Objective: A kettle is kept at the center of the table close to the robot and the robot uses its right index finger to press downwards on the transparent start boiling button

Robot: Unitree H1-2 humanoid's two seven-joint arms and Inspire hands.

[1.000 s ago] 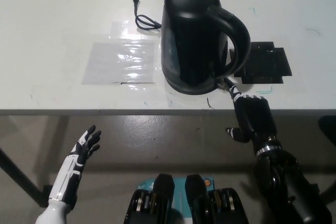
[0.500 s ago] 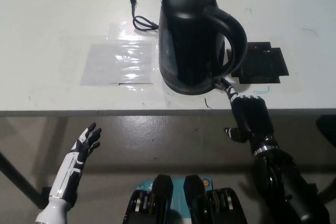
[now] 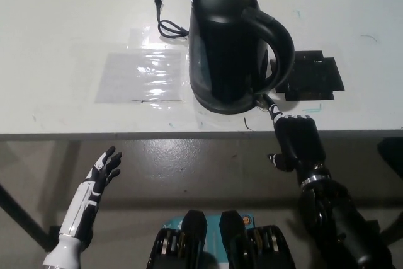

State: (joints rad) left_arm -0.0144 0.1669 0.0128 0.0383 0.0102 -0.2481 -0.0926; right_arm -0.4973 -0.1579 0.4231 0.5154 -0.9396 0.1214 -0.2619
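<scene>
Since a second ago my black right hand [image 3: 296, 143] has crept a little left, its one stretched finger touching the base of the black plastic kettle [image 3: 230, 45], other fingers curled; kettle stands near the white table's [image 3: 63, 17] front edge, while my white left hand [image 3: 104, 169] is held open in front of the table
</scene>
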